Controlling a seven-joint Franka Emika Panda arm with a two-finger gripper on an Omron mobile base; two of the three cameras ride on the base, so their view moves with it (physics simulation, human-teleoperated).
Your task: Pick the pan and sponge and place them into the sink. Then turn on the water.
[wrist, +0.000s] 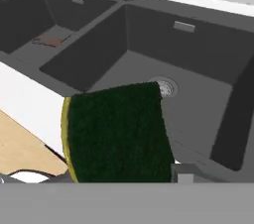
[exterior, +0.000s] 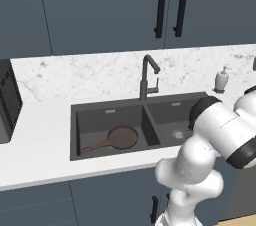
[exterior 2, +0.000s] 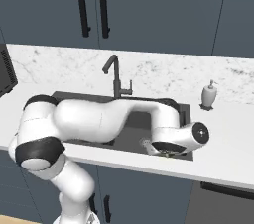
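Observation:
The dark-brown pan (exterior: pixel 121 137) lies in the left basin of the dark grey sink (exterior: pixel 75 112), its handle pointing to the front left. A bit of the pan (wrist: pixel 49 41) is visible in the far basin in the hand view. My gripper (exterior 2: pixel 161 149) hangs at the front edge of the right basin and is shut on the sponge (wrist: pixel 116 134). The sponge's dark green face fills the lower middle of the hand view, with a yellow edge on its left. Beyond it lies the right basin's silver drain (wrist: pixel 166 87). The sponge covers my fingertips.
The tall dark faucet (exterior: pixel 146 77) stands behind the divider between the basins. A white soap dispenser (exterior: pixel 221 80) sits on the counter at the back right. A dark appliance (exterior: pixel 7 100) stands at the left. My white arm (exterior 2: pixel 99 119) stretches across the sink.

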